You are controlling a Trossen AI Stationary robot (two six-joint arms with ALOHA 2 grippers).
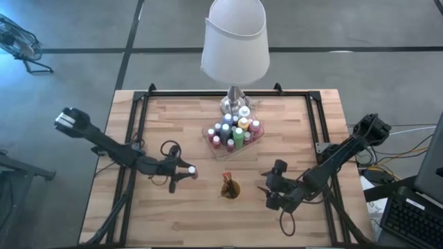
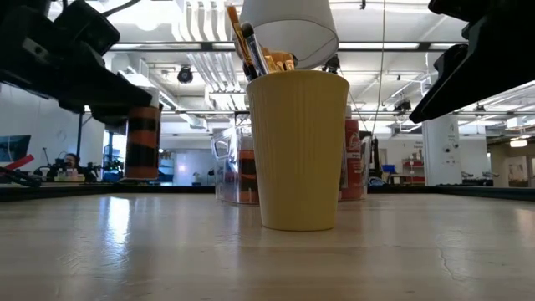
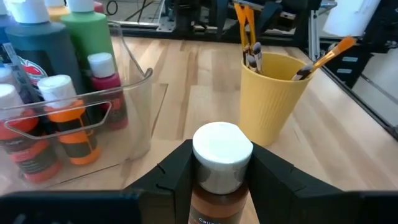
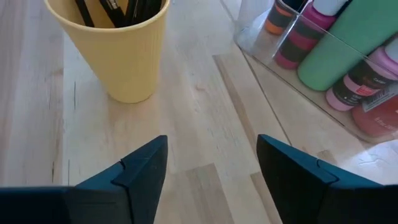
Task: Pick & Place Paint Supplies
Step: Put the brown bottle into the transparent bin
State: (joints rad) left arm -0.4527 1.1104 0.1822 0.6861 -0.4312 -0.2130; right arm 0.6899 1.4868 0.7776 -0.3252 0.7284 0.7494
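My left gripper (image 1: 185, 171) is left of the yellow cup (image 1: 230, 188) and is shut on a small white-capped paint bottle (image 3: 222, 149) with an orange-brown body. Dark-handled brushes (image 3: 249, 37) stand in the cup, leaning on its rim. The clear tray (image 1: 208, 133) behind the cup holds several more white-capped bottles (image 1: 234, 131), standing upright. My right gripper (image 4: 211, 149) is to the right of the cup, slanting down. It is open, with only bare table between its fingers. My left gripper pinches the bottle just under its white cap (image 3: 221, 183), with one finger (image 3: 171, 180) on each side. The fingers come in nearly level from the table's left side. The bottle stays upright, and in the low view its bottom (image 2: 142, 174) hangs a little clear of the table.
A table lamp with a white shade (image 1: 235, 41) stands at the far middle, just behind the tray. A black frame (image 1: 138, 111) runs along the table's left, far and right edges. Bare wood lies between the cup and the near edge.
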